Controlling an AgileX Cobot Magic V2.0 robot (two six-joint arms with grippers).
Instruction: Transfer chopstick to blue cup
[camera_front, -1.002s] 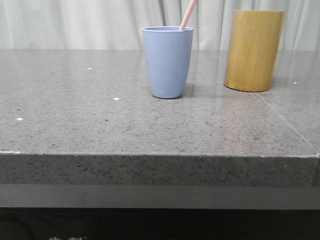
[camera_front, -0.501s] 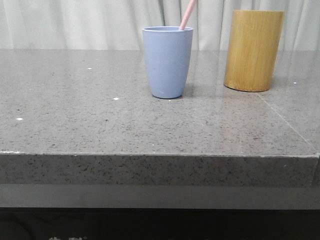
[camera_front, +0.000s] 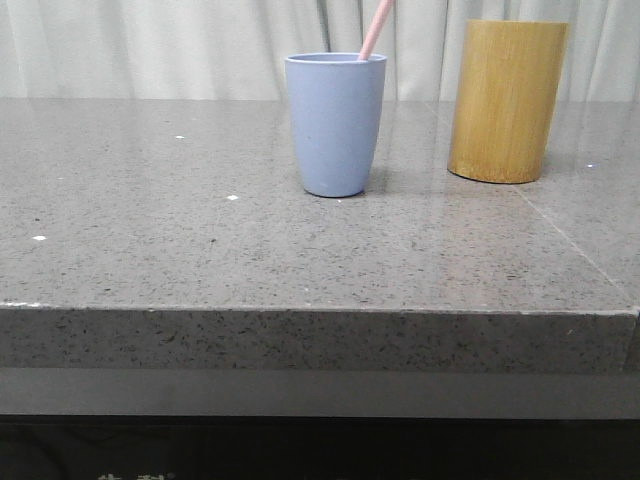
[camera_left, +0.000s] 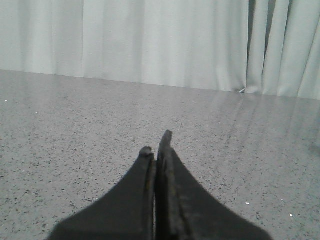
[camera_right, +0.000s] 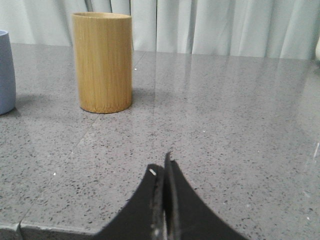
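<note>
The blue cup (camera_front: 336, 124) stands upright near the middle of the grey stone table, and a sliver of it shows in the right wrist view (camera_right: 6, 72). A pale pink chopstick (camera_front: 377, 28) leans out of its rim toward the upper right; its lower part is hidden inside. My left gripper (camera_left: 156, 145) is shut with nothing between its fingers, low over bare table. My right gripper (camera_right: 161, 167) is also shut and holds nothing, near the table's front edge, well short of the bamboo cylinder. Neither gripper shows in the front view.
A taller tan bamboo cylinder (camera_front: 507, 100) stands to the right of the blue cup, also seen from the right wrist (camera_right: 102, 62). Pale curtains (camera_front: 160, 45) hang behind the table. The table's front edge (camera_front: 320, 310) runs across the front view.
</note>
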